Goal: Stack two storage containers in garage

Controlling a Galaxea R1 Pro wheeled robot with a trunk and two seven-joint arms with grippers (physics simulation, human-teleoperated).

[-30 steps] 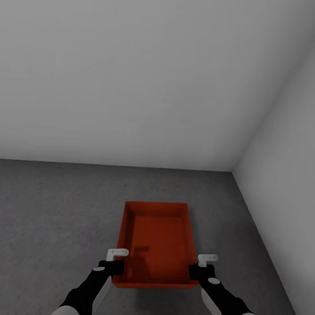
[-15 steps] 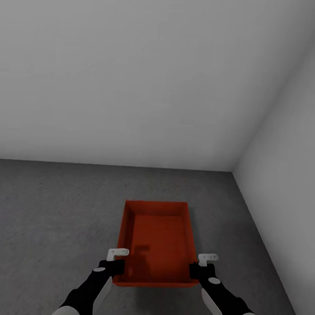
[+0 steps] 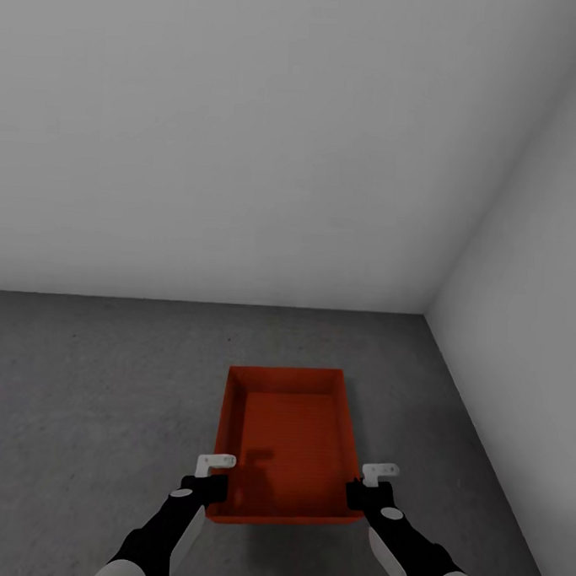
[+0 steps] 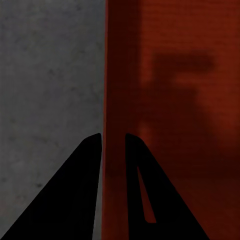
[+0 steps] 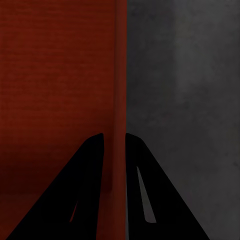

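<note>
Here's the garage corner: two white walls [image 3: 244,151] meet at the right, grey concrete floor [image 3: 79,412] below. An orange-red bin [image 3: 284,440] sits square in front of the robot, long way running off toward the far wall, open top up, ribbed bottom showing. Whether it rests on the floor or hangs a touch above it, I cannot tell from the head view.

Left gripper [image 3: 215,478] is at the bin's left wall near the close corner, black arm reaching in from below. From the left wrist camera, the two dark fingers [image 4: 80,190] straddle that thin wall: one outside over the concrete, one inside over the ribbed bottom, the red wall [image 4: 114,125] running straight up between them. The jaws are clamped on the bin's wall.

Right gripper [image 3: 369,485] mirrors it on the right wall, same near end. Its wrist camera tells the same story: fingers [image 5: 150,190] either side of the red wall [image 5: 119,75], bin interior on one side, grey floor [image 5: 185,100] on the other, jaws pinched onto the wall.

A shadow of the left gripper falls across the bin's bottom [image 4: 190,100]. The bin sits well short of the far wall, and apart from the right-hand wall too
</note>
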